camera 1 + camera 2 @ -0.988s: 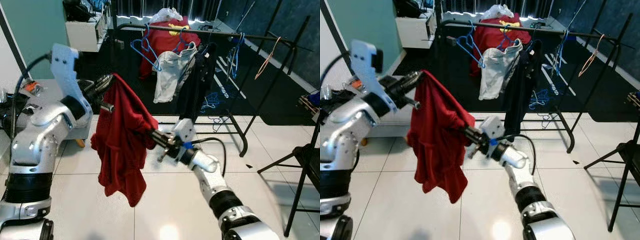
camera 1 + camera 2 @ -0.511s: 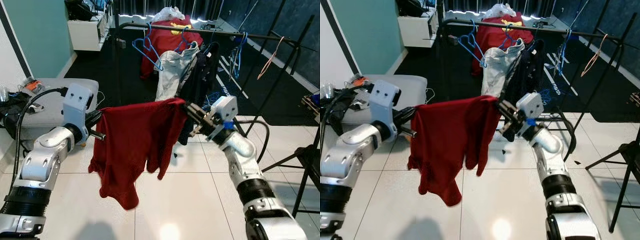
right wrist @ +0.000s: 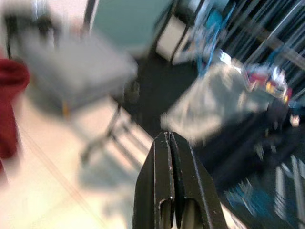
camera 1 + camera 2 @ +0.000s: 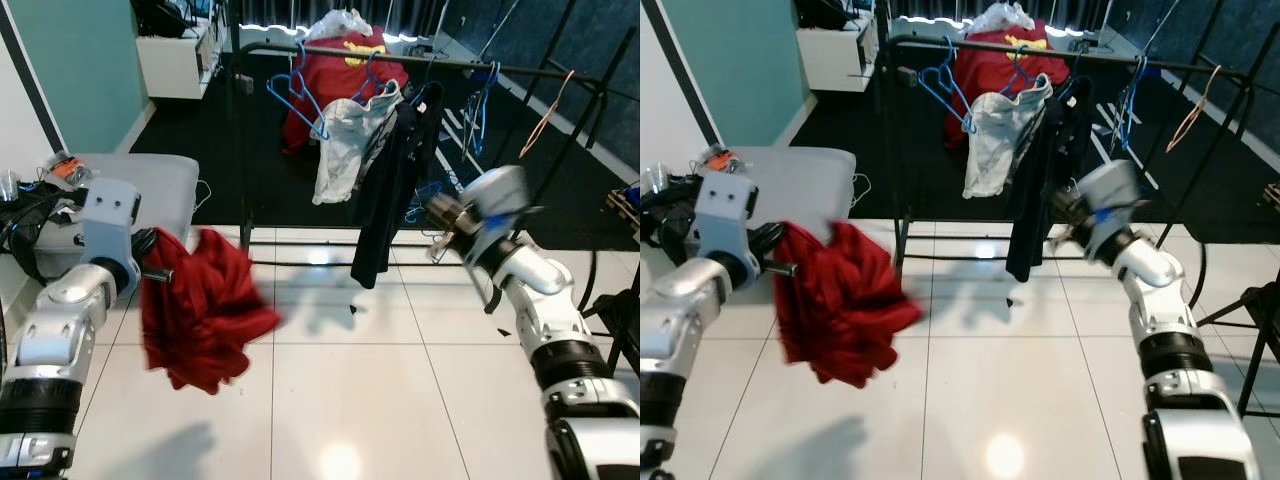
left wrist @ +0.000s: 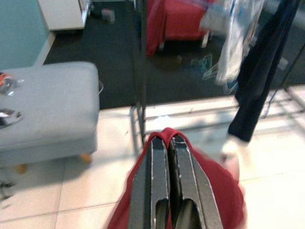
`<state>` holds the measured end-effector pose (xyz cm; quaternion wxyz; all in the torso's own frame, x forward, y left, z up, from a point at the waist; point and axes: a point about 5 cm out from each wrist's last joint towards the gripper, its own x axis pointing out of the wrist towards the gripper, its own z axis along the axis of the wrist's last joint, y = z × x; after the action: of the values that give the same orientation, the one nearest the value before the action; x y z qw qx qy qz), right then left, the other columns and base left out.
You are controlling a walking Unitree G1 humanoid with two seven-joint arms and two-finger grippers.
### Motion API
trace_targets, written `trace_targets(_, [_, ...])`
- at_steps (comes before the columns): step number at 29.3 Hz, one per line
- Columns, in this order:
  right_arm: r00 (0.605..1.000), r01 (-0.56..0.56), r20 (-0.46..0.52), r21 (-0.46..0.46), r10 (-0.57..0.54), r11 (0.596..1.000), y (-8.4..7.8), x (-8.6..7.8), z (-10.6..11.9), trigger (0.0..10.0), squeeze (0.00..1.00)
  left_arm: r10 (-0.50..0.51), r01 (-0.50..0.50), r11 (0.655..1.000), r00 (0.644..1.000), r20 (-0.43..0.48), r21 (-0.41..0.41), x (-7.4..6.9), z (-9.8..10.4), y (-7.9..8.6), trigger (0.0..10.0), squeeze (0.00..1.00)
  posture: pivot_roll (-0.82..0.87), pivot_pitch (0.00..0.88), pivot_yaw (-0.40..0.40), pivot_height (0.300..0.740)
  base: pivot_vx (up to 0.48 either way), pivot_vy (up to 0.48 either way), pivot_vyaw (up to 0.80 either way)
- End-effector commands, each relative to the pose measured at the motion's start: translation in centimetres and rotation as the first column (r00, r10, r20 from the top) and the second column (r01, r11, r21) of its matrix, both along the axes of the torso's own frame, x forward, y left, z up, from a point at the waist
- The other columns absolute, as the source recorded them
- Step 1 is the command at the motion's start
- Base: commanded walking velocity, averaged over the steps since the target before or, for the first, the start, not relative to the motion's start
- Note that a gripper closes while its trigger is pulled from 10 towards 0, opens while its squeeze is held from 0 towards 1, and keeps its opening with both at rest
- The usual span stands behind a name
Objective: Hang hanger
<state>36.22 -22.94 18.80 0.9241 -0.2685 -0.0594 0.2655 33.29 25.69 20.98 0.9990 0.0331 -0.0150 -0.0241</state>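
A red garment [image 4: 200,310] hangs bunched from my left gripper [image 5: 167,141], which is shut on its top edge, low on the left above the tiled floor. My right gripper [image 4: 441,214] is shut with nothing in it, held out to the right near the black garment [image 4: 385,200] on the clothes rack [image 4: 440,64]. An empty blue hanger [image 4: 296,96] hangs on the rack rail, next to a pale garment [image 4: 345,140]. The right wrist view is blurred by motion.
A grey ottoman [image 4: 135,185] stands at the left behind the left arm. The rack's legs [image 4: 300,238] cross the floor ahead. A black folding chair [image 4: 625,315] is at the right edge. White tiles lie open in front.
My right gripper let go of the red garment and swung right toward the rack. The garment, stretched between both grippers before, dropped into a bunch under the left gripper, which moved lower.
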Motion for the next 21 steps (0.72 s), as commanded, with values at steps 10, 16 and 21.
trace_targets(10, [0.995, -0.099, 0.04, 0.208, 0.093, 0.973, 1.4, -0.3, 0.8, 0.0, 0.0, -0.026, 0.038, 0.993, 0.994, 0.103, -0.115, 0.2, 1.9, -0.2, 0.0, 0.0, -0.08, 0.05, -0.061, 0.74, 0.0, 0.0, 0.0])
trace_targets(16, [0.978, -0.197, -0.021, 0.267, 0.21, 0.944, 4.4, -0.8, -1.3, 10.0, 0.0, -0.082, 0.103, 0.984, 0.987, 0.141, -0.147, 0.6, 3.0, -1.2, 0.0, 0.0, -0.07, 0.045, -0.06, 0.74, 0.0, 0.0, 0.0])
trace_targets(21, [0.941, -0.273, -0.111, 0.312, 0.32, 0.91, 6.7, -1.5, -3.5, 10.0, 0.09, -0.175, 0.206, 0.966, 0.966, 0.189, -0.158, 0.6, 4.4, -2.4, 0.0, 0.0, -0.07, 0.043, -0.062, 0.74, 0.0, 0.0, 0.0])
